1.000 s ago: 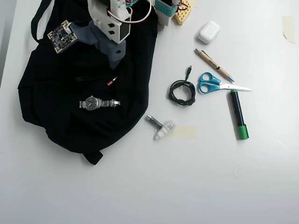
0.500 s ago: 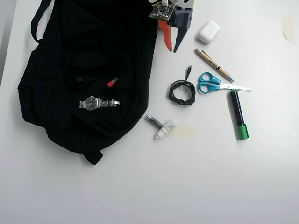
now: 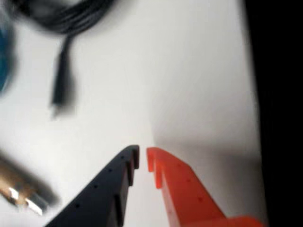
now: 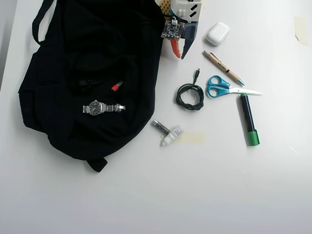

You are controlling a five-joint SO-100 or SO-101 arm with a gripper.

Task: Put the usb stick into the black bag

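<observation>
**Stick on the bag, arm off to the side**

From above, the usb stick (image 4: 116, 87) lies on the black bag (image 4: 73, 126), red against the cloth, near the bag's middle and just above a wristwatch (image 4: 103, 107). It rests on top of the fabric; whether it sits in an opening I cannot tell. The pincer (image 4: 179, 52) is at the top of the frame, over bare tabletop (image 4: 156, 195) beside the bag's right edge, well apart from the stick and holding nothing. I judge the placing step done, or close to it; what is left is for the arm to clear away, or, if the stick must go deeper, to come back and nudge it in.

Counted here: one bag, one stick, one watch, one coiled cable (image 4: 189, 96), one pair of scissors (image 4: 225, 87), one pen (image 4: 223, 68), one green marker (image 4: 249, 120), one white case (image 4: 217, 33).

From the wrist, the pincer (image 3: 142, 160) shows its black and orange tips almost together, a thin gap between, empty. The cable's plug (image 3: 60, 90) lies blurred upper left.
</observation>
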